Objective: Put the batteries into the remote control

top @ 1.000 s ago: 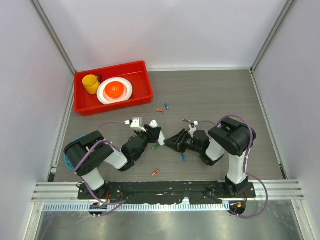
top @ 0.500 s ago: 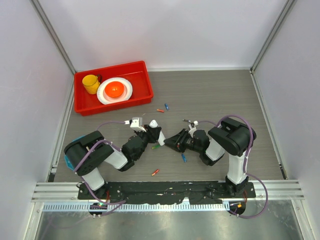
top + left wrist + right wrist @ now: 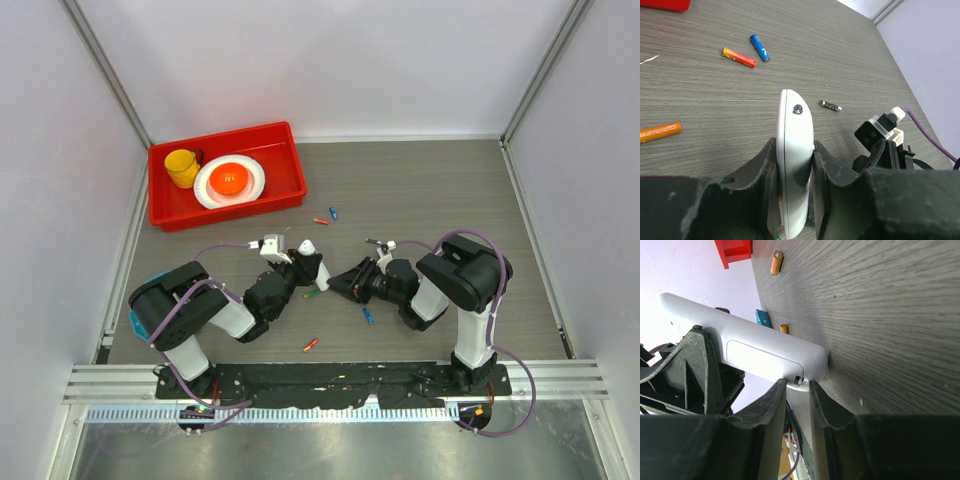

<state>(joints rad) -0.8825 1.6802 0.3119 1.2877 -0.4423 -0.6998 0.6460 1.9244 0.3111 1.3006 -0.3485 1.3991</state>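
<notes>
left arm low, left gripper clamped on remote control | right arm low, right gripper at the remote's end, grip unclear

From the remote control, you'll find the tray behind and to its left, cup and plate in it; batteries lie behind and before the remote.
</notes>
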